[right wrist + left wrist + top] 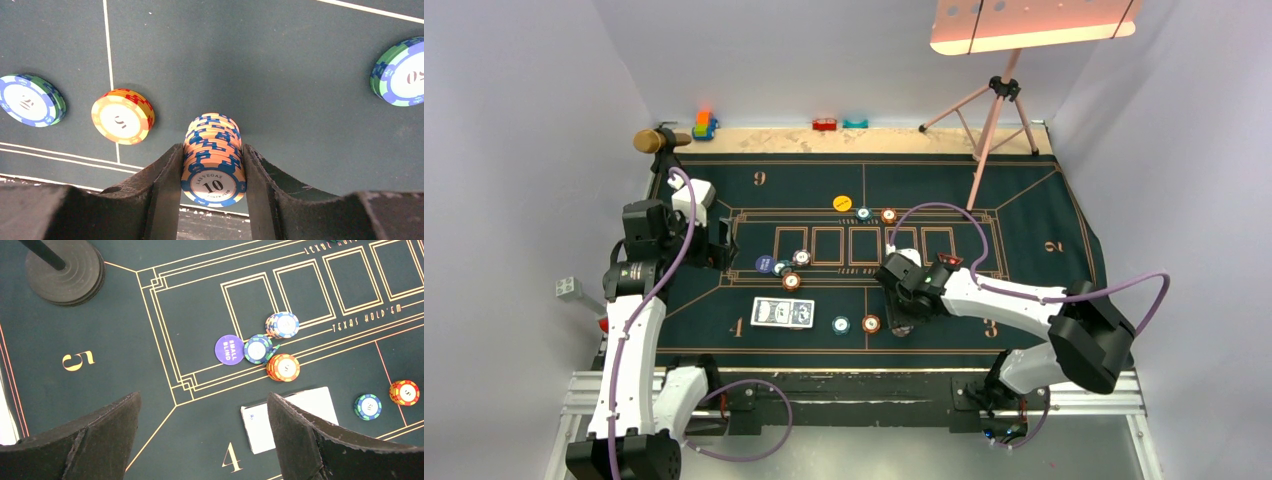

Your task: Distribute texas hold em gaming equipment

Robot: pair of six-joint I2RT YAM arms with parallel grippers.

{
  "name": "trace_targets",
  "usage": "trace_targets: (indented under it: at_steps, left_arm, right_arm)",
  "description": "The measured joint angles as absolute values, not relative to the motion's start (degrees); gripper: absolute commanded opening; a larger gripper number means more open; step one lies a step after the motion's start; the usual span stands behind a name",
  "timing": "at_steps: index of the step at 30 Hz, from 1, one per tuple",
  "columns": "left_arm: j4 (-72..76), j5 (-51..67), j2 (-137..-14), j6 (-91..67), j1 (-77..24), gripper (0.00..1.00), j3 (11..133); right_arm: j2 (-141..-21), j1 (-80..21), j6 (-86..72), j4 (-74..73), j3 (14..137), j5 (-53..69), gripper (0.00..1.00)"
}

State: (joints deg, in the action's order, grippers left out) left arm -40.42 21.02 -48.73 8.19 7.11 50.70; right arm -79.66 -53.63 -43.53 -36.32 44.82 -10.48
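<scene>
A dark green mat [1024, 200] lined in gold covers most of the tabletop [754, 135], which is shut in by 3 pale walls. Past the mat's far edge runs a strip of bare sandy tabletop, where small toys [705, 125] sit against the back wall. A pink tripod [999, 100] stands at the far right corner, with 1 leg reaching over the mat. The blue-backed cards [781, 313] lie near the front edge, left of centre, beside the gold 4. Just beyond them a navy disc [229, 348] touches a cluster of 3 chip stacks [282, 325], and a yellow disc [843, 203] lies farther back, near the centre. The left claw [202, 397] hangs over the mat's left side, spread wide with only felt between its fingers. The right claw [212, 147] is low at the front centre. Its fingers press both sides of a stack of peach-and-blue chips [213, 170] marked 10, just right of an orange stack [122, 116] and a teal stack [30, 100]. The widest bare felt lies on the right around the gold 2 and along the far band by the gold 9. The front edge is crowded by the 2 arm bases.
</scene>
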Motion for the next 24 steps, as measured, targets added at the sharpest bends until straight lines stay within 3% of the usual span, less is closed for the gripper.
trace_targets:
  at_steps: [9,16,24]
  left_arm:
    - [-40.42,21.04,-48.73,8.19,7.11,1.0,50.7]
    - [-40.42,21.04,-48.73,8.21,7.11,1.0,50.7]
    - [-40.42,21.04,-48.73,8.58,7.11,1.0,50.7]
  right_arm:
    - [-78.41,-51.09,-41.69,-43.35,53.78,-11.22,0.22]
    - [-78.94,-39.57,-36.91,-43.97,62.63,-12.38,0.22]
    - [-95.85,-27.29,-31.92,-39.44,73.97,-14.09,0.2]
